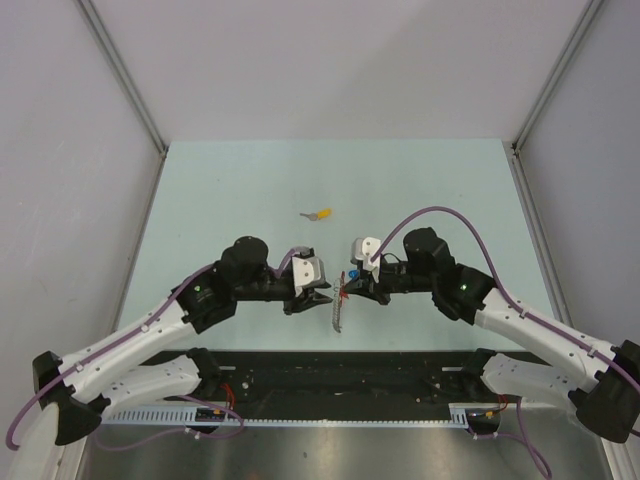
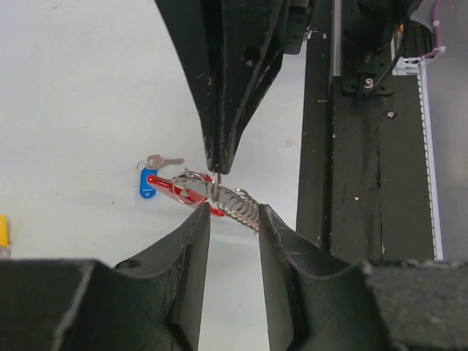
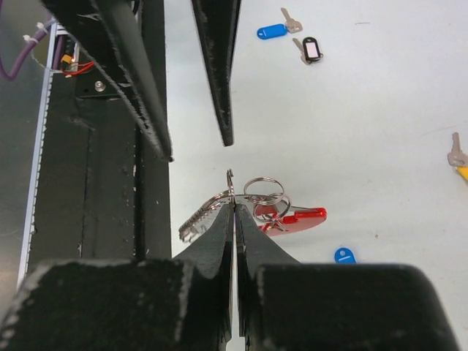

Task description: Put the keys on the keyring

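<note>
Silvery chain keyring w/ red plastic tag: light, floppy; prob. best held by ring, where right gripper clamps; left gripper agape.

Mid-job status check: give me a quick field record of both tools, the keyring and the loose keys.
Right tool: shut on silvery metal keyring with red plastic tag
Left tool: open, jaws just short of the keyring, not closed on it
Yellow-capped silver key: loose on table, beyond both tools
Blue-capped silver key: loose on table, apart from keyring
</note>
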Robot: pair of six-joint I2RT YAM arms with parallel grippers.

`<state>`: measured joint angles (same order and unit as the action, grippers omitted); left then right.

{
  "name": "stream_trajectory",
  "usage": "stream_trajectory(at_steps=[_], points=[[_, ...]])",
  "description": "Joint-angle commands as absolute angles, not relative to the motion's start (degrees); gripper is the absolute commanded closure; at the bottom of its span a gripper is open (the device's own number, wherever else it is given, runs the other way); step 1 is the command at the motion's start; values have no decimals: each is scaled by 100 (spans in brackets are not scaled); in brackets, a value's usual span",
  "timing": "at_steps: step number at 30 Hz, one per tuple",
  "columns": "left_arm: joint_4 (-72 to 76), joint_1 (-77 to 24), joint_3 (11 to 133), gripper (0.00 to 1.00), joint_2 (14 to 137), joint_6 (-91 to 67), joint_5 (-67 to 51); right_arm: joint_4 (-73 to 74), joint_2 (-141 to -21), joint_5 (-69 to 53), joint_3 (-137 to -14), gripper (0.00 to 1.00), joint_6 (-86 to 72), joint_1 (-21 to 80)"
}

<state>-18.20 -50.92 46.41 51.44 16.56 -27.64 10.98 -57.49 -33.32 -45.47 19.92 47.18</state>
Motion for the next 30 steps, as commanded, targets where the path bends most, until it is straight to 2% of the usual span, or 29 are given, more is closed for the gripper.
stream_trajectory(at_steps=[1, 8, 16, 30], points=[[-1268, -5177, 4581, 63, 5150, 1609, -3085, 985, -5713, -3138, -4860, 100, 2057, 4755], [-897, -5177, 4307, 63, 5071, 1679, -2540, 1028, -5687, -3103, -4852, 100, 2057, 4808], [-747, -5177, 4271, 64, 5212, 1731, -2724, 985, -5687, -3111, -4860, 100, 2057, 4843], [-887, -5186, 4324, 73, 5467, 1749, -2663, 958, -5704, -3111, -4852, 100, 2065, 4852]])
